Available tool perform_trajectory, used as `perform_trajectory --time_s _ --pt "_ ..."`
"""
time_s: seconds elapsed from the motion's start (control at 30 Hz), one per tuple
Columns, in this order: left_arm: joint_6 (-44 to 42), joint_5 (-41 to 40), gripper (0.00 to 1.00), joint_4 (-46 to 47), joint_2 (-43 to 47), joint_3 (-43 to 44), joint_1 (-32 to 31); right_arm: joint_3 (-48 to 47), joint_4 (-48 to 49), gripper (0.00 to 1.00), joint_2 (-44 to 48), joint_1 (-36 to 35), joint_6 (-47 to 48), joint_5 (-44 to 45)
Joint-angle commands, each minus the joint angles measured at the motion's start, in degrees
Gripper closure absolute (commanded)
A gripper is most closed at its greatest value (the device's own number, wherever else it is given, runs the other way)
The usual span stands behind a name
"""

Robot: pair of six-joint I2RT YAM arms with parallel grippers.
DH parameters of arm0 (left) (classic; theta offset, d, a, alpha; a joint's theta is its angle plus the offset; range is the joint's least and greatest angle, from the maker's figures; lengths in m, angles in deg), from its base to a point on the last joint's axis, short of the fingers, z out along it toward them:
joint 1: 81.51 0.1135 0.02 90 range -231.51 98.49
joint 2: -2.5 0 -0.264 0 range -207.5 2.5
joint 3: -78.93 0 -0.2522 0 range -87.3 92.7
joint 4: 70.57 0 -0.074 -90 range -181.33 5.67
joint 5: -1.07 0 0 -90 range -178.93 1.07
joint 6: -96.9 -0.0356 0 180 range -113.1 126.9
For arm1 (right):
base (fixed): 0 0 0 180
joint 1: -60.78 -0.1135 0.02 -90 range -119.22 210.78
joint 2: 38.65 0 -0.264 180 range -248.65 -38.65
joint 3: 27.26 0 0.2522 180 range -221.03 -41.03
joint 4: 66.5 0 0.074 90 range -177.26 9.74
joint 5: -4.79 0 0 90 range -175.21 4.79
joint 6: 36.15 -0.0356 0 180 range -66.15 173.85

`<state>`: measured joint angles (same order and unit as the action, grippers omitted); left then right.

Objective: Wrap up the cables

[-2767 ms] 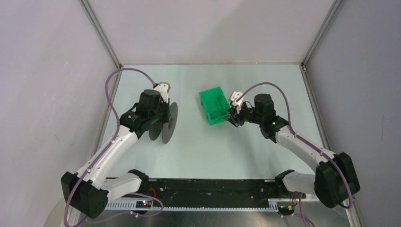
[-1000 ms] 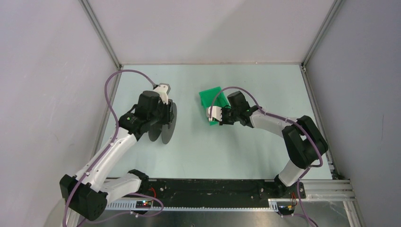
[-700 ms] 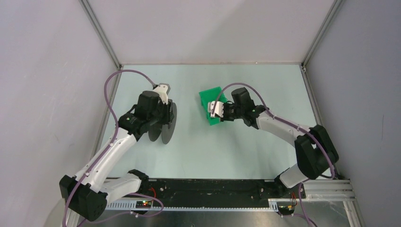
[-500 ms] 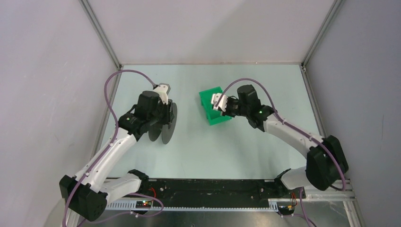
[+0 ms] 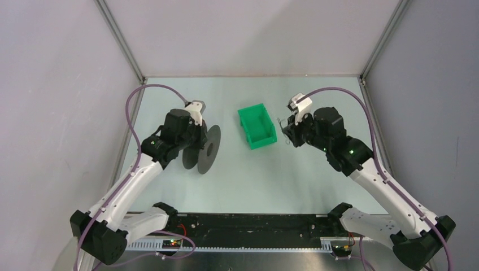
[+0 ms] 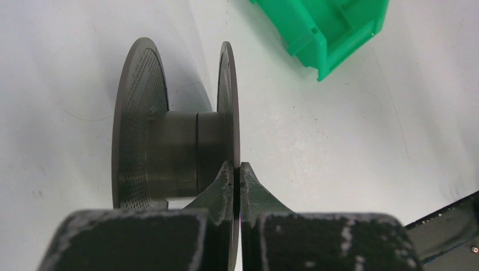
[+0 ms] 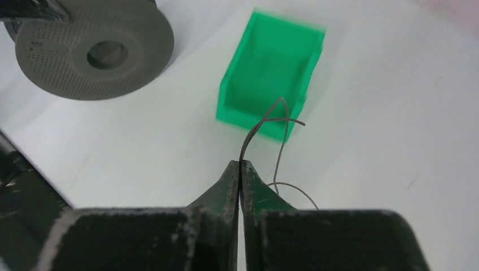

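The cables (image 7: 244, 144), here a single hair-fine dark wire, curl up from the tips of the right gripper (image 7: 240, 166). Its fingers are pressed together on the wire's lower end at the centre of the right wrist view. A second strand loops away below and to the right, and the view does not show whether it touches the table (image 5: 254, 180).

Seen from overhead, the pinched wire hangs just right of the green bin (image 5: 262, 141), which stands at the middle of the frame. No wire can be made out inside the bin.

At centre left, well apart from the wire and with the bin between them, the left gripper (image 6: 237, 169) is clamped on the rim of one flange (image 6: 227, 101) of the dark grey spool (image 5: 206, 149). It holds the spool on edge, and the hub (image 6: 175, 152) between the two flanges shows bare.

The work appears to be at the carry stage, with the wire lifted but not one turn laid.

The next move would likely call for the right arm to bring the wire leftward past the bin and feed an end into the narrow gap between the flanges and onto the hub. The left arm would need to keep the spool steady. A wire this springy and thin will probably demand a firm pinch and a careful line of approach.
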<state>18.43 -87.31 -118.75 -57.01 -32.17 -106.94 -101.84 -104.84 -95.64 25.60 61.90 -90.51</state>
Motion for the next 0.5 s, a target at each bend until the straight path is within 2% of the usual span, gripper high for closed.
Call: perform_trajectory --time_s 0.0,0.03,0.1,0.33,0.47 --pt "0.1 4.5 1.00 1.5 2.2 0.6 -0.8 4.1 -12.2 0.92 -2.7 -0.6 -19.8 1.2" --pt "0.1 4.5 1.00 1.5 2.4 0.5 -0.8 6.4 -11.5 0.83 -3.2 -1.2 -21.4 0.8" --pt "0.2 4.6 1.00 1.5 2.7 0.4 -0.8 9.1 -10.5 0.73 -5.5 -2.6 -25.8 -0.5" --pt "-0.1 3.8 1.00 1.4 3.1 -0.1 -1.2 12.0 -7.5 0.66 -6.4 -3.8 -30.4 4.4" --pt "-0.6 2.1 1.00 1.4 3.8 -0.5 -1.5 16.5 -0.2 0.62 -5.3 -4.9 -28.3 3.6"
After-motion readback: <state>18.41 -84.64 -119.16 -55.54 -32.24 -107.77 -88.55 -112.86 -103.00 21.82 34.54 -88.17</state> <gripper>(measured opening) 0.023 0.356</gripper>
